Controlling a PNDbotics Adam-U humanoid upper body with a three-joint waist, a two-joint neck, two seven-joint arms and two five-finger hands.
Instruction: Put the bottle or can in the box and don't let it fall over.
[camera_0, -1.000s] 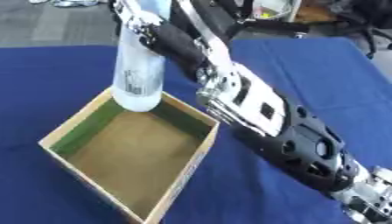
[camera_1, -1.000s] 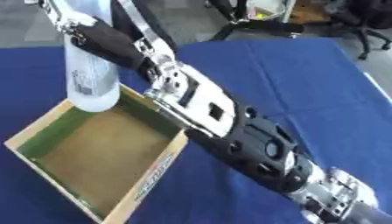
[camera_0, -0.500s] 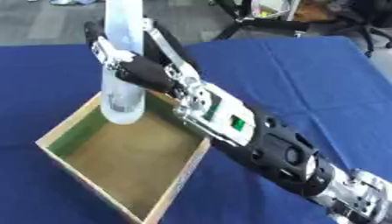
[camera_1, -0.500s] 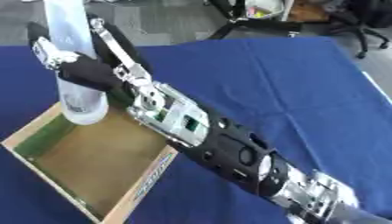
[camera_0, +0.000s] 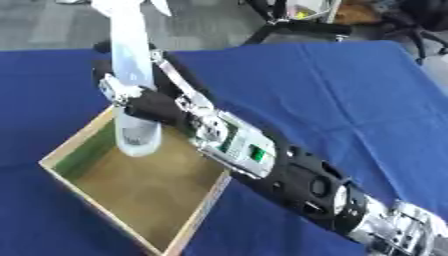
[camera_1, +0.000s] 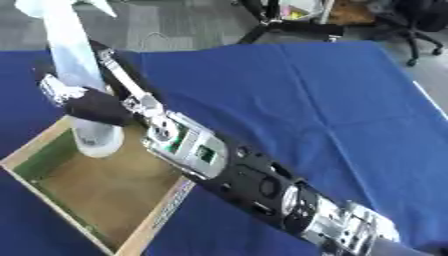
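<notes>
A tall clear plastic bottle (camera_0: 133, 60) stands nearly upright, its base inside the open cardboard box (camera_0: 185, 226) near the box's far left corner. I cannot tell whether the base rests on the box floor. My right hand (camera_0: 147, 102) reaches in from the lower right and its fingers are curled round the bottle's lower half. The box has brown walls and a green inner side (camera_0: 83, 152). My left hand shows in neither view.
A blue cloth (camera_0: 332, 95) covers the table all round the box. Beyond the table's far edge is grey floor with chair legs (camera_0: 289, 25) and a black office chair (camera_1: 420, 20).
The bottle and my right hand have moved down and left, from above the box's far rim into the box. The rest of the picture has hardly changed.
</notes>
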